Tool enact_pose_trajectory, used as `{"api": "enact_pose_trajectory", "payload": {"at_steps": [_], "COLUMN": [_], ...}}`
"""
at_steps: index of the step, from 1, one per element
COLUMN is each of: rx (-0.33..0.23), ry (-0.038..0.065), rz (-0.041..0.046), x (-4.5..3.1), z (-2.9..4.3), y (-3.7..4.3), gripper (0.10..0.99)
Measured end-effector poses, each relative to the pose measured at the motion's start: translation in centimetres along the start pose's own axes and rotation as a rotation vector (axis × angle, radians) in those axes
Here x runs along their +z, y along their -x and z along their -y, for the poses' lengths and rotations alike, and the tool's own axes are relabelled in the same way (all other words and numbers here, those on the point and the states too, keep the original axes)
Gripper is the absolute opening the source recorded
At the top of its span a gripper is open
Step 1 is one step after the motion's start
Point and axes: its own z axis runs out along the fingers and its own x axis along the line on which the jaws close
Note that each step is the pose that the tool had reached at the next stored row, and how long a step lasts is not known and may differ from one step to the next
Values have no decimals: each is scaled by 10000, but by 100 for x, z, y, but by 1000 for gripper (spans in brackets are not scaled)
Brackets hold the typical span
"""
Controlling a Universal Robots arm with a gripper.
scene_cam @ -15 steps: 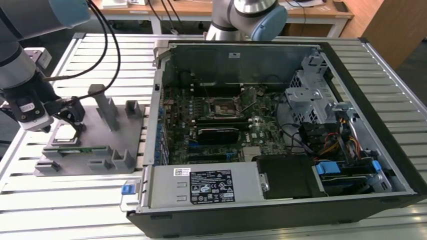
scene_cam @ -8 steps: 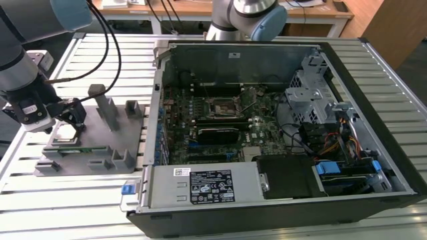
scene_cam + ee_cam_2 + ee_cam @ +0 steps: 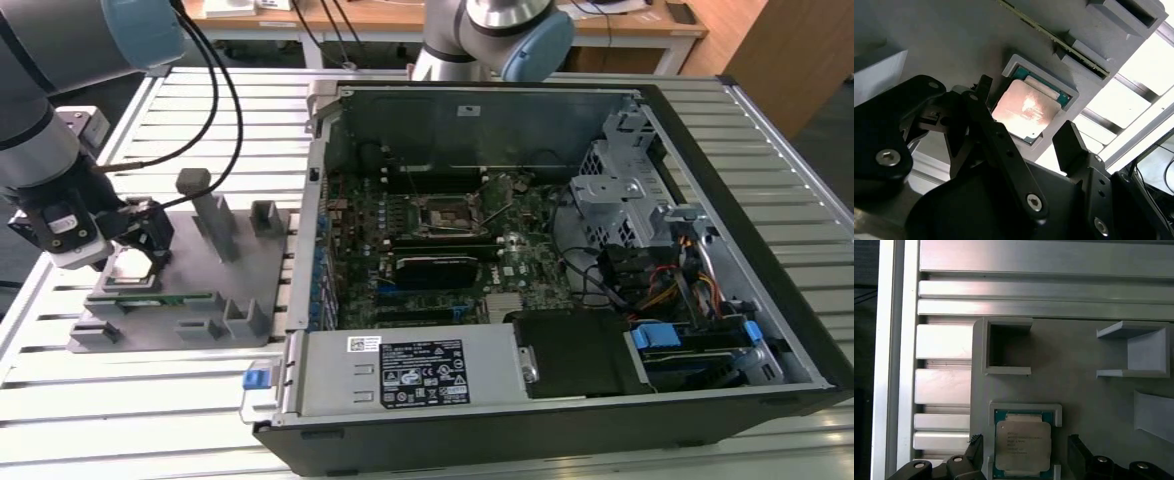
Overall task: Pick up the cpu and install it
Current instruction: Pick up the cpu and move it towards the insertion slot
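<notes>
The pincer [image 3: 138, 252] hangs just above the cpu [image 3: 130, 266] in its grey holder [image 3: 160, 335]; an open computer [image 3: 467, 440] stands well apart.

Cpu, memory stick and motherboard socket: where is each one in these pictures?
cpu [image 3: 1023, 447], first wrist view, middle of its metal top.
memory stick [image 3: 167, 297], exterior view, middle of its green strip.
socket [image 3: 450, 215], exterior view, middle of the black square frame.
</notes>
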Motion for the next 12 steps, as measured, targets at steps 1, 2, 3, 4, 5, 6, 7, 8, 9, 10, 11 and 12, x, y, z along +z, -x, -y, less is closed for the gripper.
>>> {"api": "enact_pose_trajectory", "payload": {"at_steps": [1, 2, 3, 4, 5, 6, 7, 8, 9, 10, 11, 12], "rx": [1, 3, 5, 5, 5, 5, 6, 7, 8, 12, 18, 29], "ry": [0, 0, -1, -1, -1, -1, 0, 0, 0, 0, 0, 0], "rz": [0, -1, -3, -3, -4, -4, -3, -2, -2, -1, -1, -1], "x": [9, 17, 20, 20, 20, 21, 22, 22, 22, 22, 22, 21], "z": [0, 0, 0, 0, 1, 0, 0, 0, 0, 0, 0, -1], "y": [0, -1, -2, -2, -3, -3, -4, -5, -8, -13, -18, -25], "gripper": [761, 761, 761, 745, 745, 678, 678, 678, 678, 678, 678, 678]}}
